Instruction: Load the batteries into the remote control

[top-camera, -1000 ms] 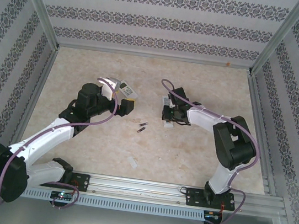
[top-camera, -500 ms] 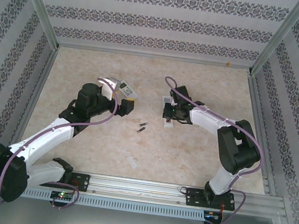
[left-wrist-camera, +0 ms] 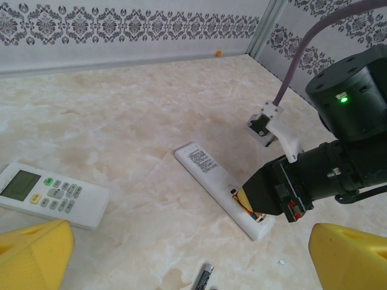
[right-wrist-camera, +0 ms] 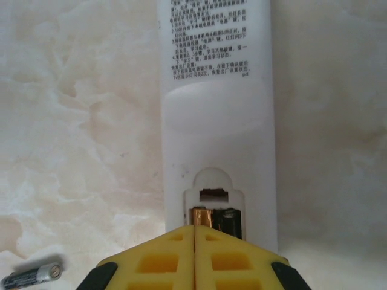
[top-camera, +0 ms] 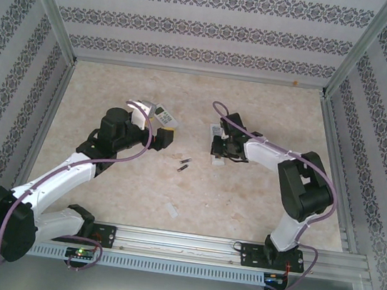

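Observation:
A white remote control (right-wrist-camera: 214, 121) lies face down, its battery compartment (right-wrist-camera: 213, 208) open. Inside sit a copper-ended battery (right-wrist-camera: 204, 216) and a dark one (right-wrist-camera: 230, 220). My right gripper (right-wrist-camera: 195, 229) is shut, its yellow fingertips pressed together at the compartment's near edge, over the batteries. From above, the right gripper (top-camera: 218, 148) is on this remote (top-camera: 215, 130). Two loose batteries (top-camera: 183, 164) lie between the arms; one (left-wrist-camera: 204, 278) shows below my open left gripper (left-wrist-camera: 190, 254), and one battery (right-wrist-camera: 33, 275) lies left of the right fingers.
A second white remote (left-wrist-camera: 51, 193) with a screen and buttons lies face up by the left gripper (top-camera: 162, 137). A small white piece (top-camera: 170, 209) rests near the front rail. Patterned walls and metal posts enclose the table (top-camera: 256, 211).
The right arm shifted slightly over the face-down remote and came back. The left arm, both remotes and the loose batteries have stayed put.

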Robot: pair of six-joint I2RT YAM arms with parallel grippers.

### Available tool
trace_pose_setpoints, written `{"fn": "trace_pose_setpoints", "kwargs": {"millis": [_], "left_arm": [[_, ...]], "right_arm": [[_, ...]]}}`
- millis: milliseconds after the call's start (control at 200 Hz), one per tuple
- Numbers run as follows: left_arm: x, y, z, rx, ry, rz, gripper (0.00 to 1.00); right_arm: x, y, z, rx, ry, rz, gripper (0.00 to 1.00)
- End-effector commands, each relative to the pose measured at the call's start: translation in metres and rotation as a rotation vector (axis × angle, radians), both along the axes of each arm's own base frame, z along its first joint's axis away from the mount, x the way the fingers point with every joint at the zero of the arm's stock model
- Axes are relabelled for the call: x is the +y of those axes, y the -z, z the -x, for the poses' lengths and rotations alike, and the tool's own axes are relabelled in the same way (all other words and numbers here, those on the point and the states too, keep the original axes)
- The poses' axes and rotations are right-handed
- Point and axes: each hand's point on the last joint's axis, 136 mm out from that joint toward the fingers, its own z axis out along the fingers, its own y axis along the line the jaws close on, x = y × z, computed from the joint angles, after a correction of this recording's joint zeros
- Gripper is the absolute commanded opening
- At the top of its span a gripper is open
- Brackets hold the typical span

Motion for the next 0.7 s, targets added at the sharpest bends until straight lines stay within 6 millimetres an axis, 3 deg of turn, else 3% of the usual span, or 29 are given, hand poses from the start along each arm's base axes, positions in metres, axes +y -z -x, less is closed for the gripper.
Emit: {"fn": "trace_pose_setpoints", "kwargs": {"millis": [0, 85, 270, 365, 450, 580, 639, 694], "left_arm": [[0.001, -0.018, -0.003, -0.05, -0.002, 0.037, 1.0], [0.001, -0.017, -0.003, -0.048, -0.003, 0.038, 1.0], [0.003, -0.018, 0.0, -0.049, -0.008, 0.036, 1.0], [0.003, -0.018, 0.0, -0.052, -0.008, 0.032, 1.0], [0.003, -0.018, -0.002, -0.048, -0.007, 0.03, 1.0], [0.002, -0.021, -0.004, -0.049, -0.011, 0.039, 1.0], [0.004, -0.021, -0.006, -0.039, -0.029, 0.044, 1.0], [0.009, -0.02, -0.008, -0.025, -0.063, 0.043, 1.0]], "right_arm": [[-0.013, -0.032, -0.006, -0.073, 0.047, -0.011, 0.11], [-0.015, -0.023, -0.006, -0.056, 0.034, 0.012, 0.12], [-0.011, 0.029, 0.013, 0.08, 0.017, 0.034, 0.12], [-0.01, 0.036, 0.017, 0.109, 0.011, 0.04, 0.12], [-0.007, 0.019, 0.013, 0.076, 0.008, 0.03, 0.13], [-0.004, -0.033, 0.009, -0.045, -0.002, 0.018, 0.17], [0.005, -0.054, 0.02, -0.084, -0.019, 0.0, 0.23], [0.018, -0.059, 0.04, -0.08, -0.048, -0.015, 0.27]]}}
